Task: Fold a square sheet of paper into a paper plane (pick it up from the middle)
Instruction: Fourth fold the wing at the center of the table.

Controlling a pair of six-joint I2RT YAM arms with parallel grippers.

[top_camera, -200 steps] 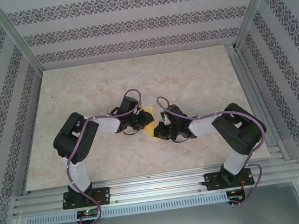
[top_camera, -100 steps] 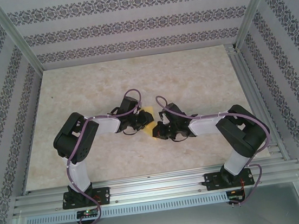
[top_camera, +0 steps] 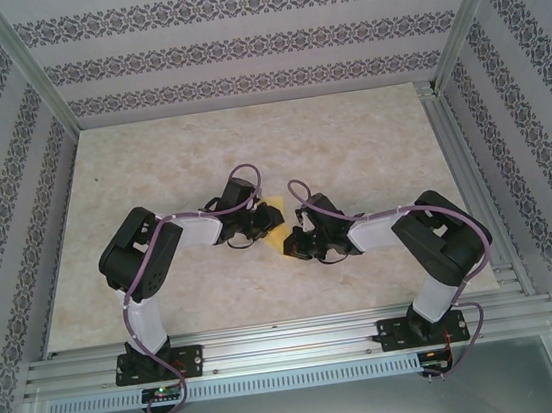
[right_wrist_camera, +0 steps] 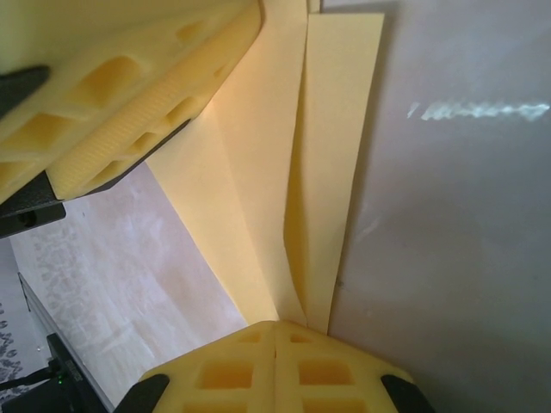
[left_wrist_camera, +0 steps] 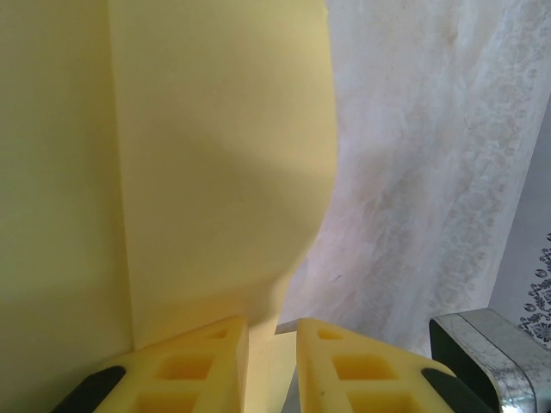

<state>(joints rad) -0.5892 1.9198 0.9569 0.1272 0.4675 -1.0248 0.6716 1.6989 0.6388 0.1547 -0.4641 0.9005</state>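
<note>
**A:** Square sheet of paper (top_camera: 278, 228), where is it?

**B:** Near the middle of the table (top_camera: 348, 137), between the tips of the two arms. It is creased into long, narrow folds.

**A:** What about the right gripper (right_wrist_camera: 275, 331)?

**B:** It is closed all the way. Its fingers (right_wrist_camera: 224, 374) meet on the narrow end of those folds.

**A:** And the left gripper (left_wrist_camera: 272, 340)?

**B:** Its jaws stand a narrow gap apart, and a strip of the sheet runs between them. I cannot tell whether they pinch it.
</note>
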